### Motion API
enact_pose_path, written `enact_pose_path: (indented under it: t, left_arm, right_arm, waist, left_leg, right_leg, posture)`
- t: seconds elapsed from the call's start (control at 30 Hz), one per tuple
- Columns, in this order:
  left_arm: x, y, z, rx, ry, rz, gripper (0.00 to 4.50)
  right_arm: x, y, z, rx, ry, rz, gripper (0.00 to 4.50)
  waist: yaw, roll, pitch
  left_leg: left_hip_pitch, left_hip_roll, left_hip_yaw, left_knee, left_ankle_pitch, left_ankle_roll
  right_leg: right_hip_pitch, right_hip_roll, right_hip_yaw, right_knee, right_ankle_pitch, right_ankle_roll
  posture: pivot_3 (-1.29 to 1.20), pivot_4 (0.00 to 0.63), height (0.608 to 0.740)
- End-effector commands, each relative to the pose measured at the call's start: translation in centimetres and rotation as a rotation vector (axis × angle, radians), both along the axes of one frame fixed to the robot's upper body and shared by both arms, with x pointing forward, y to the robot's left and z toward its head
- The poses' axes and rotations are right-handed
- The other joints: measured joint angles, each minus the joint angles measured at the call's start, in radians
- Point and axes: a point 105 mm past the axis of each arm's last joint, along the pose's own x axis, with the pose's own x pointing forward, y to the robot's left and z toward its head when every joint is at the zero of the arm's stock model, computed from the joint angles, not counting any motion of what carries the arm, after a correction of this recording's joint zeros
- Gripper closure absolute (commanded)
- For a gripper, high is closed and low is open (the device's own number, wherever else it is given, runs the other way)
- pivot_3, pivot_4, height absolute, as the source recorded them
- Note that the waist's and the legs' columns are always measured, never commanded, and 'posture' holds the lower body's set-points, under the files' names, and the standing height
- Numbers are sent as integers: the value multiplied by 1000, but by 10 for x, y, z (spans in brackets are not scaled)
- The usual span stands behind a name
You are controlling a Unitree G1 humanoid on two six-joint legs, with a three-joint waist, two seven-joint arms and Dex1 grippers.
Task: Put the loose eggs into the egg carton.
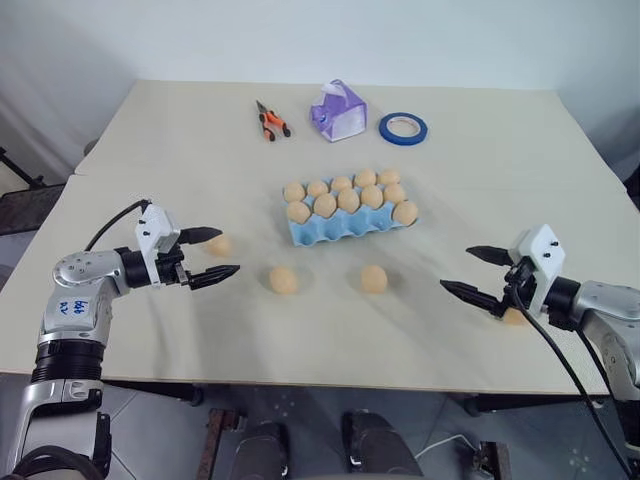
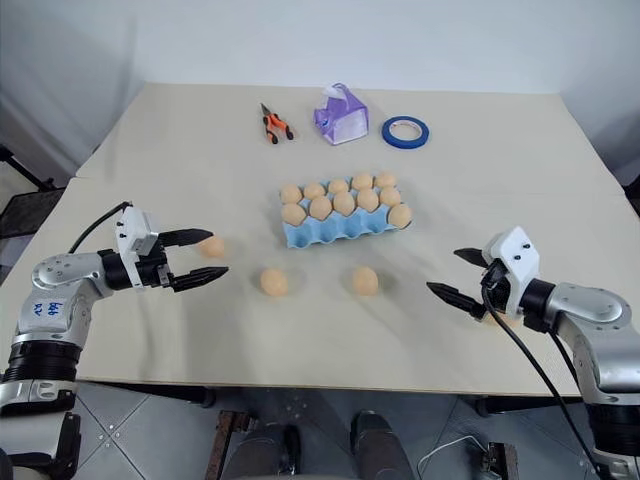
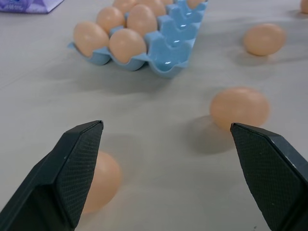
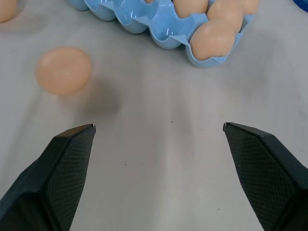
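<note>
Light blue egg carton (image 1: 345, 226) mid-table, ten eggs inside, loose tan eggs (image 1: 284, 280) on table nearby

Egg beside left gripper (image 1: 212, 254): partly covered by the upper finger (image 1: 198, 235) in the head views; in the left wrist view about half of it sits behind one finger

Egg by right gripper (image 1: 478, 275): only a sliver (image 1: 515, 317) shows beneath the gripper body, rest hidden

Egg carton (image 3: 174, 47): far end cut off by the frame edge in the left wrist view; both wrist views crop it, so the cup count is not readable there

Purple tissue pack (image 3: 26, 5): only a corner in frame in the left wrist view, whole in both head views

Orange-handled tool (image 1: 270, 121): too small to identify its type
</note>
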Motion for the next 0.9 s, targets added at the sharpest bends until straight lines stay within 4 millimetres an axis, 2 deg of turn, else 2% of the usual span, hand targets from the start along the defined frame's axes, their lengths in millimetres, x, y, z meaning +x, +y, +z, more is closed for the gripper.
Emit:
enact_pose_path:
  t: [0.03,0.13,0.5,0.77,0.9]
  left_arm:
    - [-2,-4,11,-4,-57,-26,0]
    - [5,-4,8,2,-45,26,0]
    - [13,-18,18,-41,-24,-7,0]
    - [10,-62,25,-73,-35,-193,0]
    - [-2,-92,28,-98,-32,-342,0]
  right_arm:
    - [-2,-4,22,-2,-68,-11,51]
    - [-2,-6,25,10,-74,-31,51]
    - [-9,-7,36,27,-112,-106,51]
    - [-25,-13,49,138,-151,-265,51]
    - [-47,-25,37,127,-133,-438,51]
  waist:
    - [0,0,0]
    - [0,0,0]
    - [1,0,0]
    - [3,0,0]
    - [5,0,0]
  left_leg:
    - [0,0,0,0,0,0]
    - [0,0,0,0,0,1]
    - [0,0,0,0,0,1]
    - [0,0,0,1,0,1]
    - [-1,-1,-1,0,0,1]
  right_leg:
    - [0,0,0,0,0,0]
    - [0,0,0,-1,1,1]
    - [1,0,0,-1,1,1]
    - [1,0,0,-1,1,2]
    - [2,0,0,-3,1,2]
  posture:
    - [0,150,740]
    - [0,150,740]
    - [0,150,740]
    - [0,150,740]
    - [0,150,740]
